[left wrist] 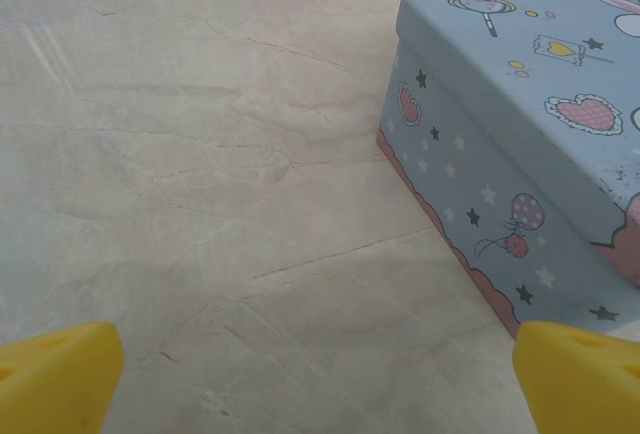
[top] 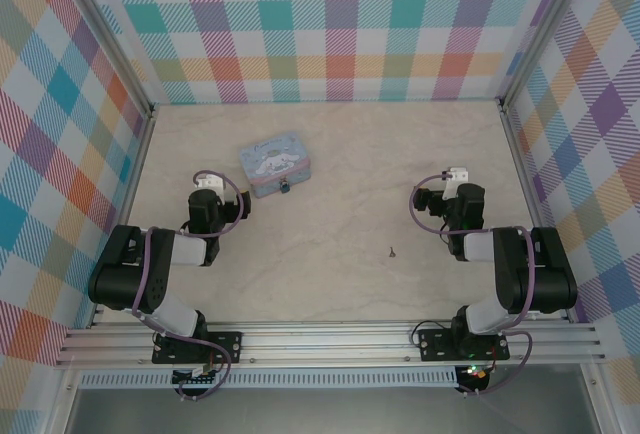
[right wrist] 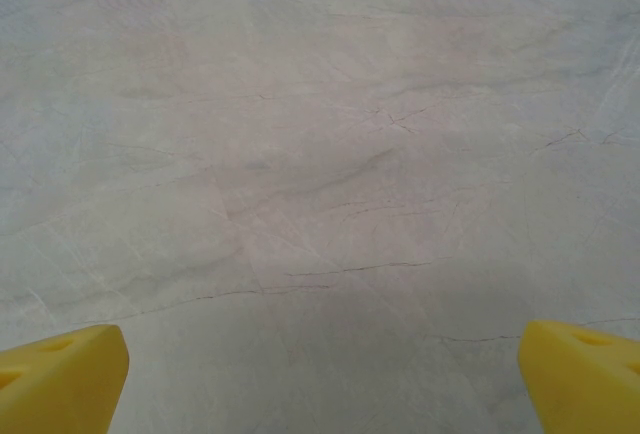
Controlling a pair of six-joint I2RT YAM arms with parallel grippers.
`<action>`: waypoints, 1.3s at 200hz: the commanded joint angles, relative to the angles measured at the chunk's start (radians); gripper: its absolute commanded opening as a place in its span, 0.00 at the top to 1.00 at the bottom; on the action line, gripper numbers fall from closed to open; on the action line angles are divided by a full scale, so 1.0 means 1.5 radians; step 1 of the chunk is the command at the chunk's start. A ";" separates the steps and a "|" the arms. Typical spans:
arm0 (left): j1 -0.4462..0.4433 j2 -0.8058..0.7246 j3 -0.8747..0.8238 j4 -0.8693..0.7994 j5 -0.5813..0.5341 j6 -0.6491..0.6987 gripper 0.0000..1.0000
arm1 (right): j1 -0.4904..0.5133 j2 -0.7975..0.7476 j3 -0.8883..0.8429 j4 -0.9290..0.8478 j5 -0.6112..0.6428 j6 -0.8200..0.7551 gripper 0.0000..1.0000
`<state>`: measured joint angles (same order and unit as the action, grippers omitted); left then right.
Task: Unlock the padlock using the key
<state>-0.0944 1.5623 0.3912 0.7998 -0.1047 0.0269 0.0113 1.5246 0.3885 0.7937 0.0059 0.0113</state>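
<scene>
Fingertips (left wrist: 60, 374) of the left gripper (left wrist: 318, 382) stand wide apart with nothing between them, the pale blue tin (left wrist: 500, 144) just ahead to their right and the padlock (top: 285, 186) at that tin's near edge. Further right, the key (top: 392, 251) lies flat on the table (top: 350, 224), well apart from both grippers, behind and left of the right gripper (right wrist: 322, 384), whose fingers (right wrist: 585, 379) are equally spread and empty. Being so thin and flat, the key could skid or slip from the grip when pinched, and the light tin may slide if the padlock is pushed.

Plaid pastel walls (top: 340, 24); marbled beige tabletop (top: 340, 254).
</scene>
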 commanded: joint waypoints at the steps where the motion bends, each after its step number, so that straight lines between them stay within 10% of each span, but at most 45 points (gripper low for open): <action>1: 0.019 0.004 0.017 0.014 0.017 0.003 0.00 | -0.005 0.007 0.013 0.029 -0.013 0.002 0.00; 74: 0.007 -0.260 0.101 -0.284 0.092 -0.125 0.00 | -0.004 -0.174 0.117 -0.375 -0.078 0.071 0.00; 139: -0.196 -0.342 0.124 -0.377 0.083 -0.302 0.00 | 0.100 -0.279 0.235 -0.820 -0.106 0.250 0.12; 185: -0.327 -0.273 0.112 -0.279 0.044 -0.368 0.00 | 0.269 -0.207 0.225 -0.903 -0.021 0.341 0.24; 260: -0.395 -0.148 0.150 -0.204 0.062 -0.407 0.00 | 0.353 -0.075 0.230 -0.887 0.040 0.404 0.43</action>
<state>-0.6655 1.3258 0.5747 0.4114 -0.0158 -0.5491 0.5285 1.4025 0.7227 -0.5228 0.0158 0.5682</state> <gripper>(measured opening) 0.998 0.590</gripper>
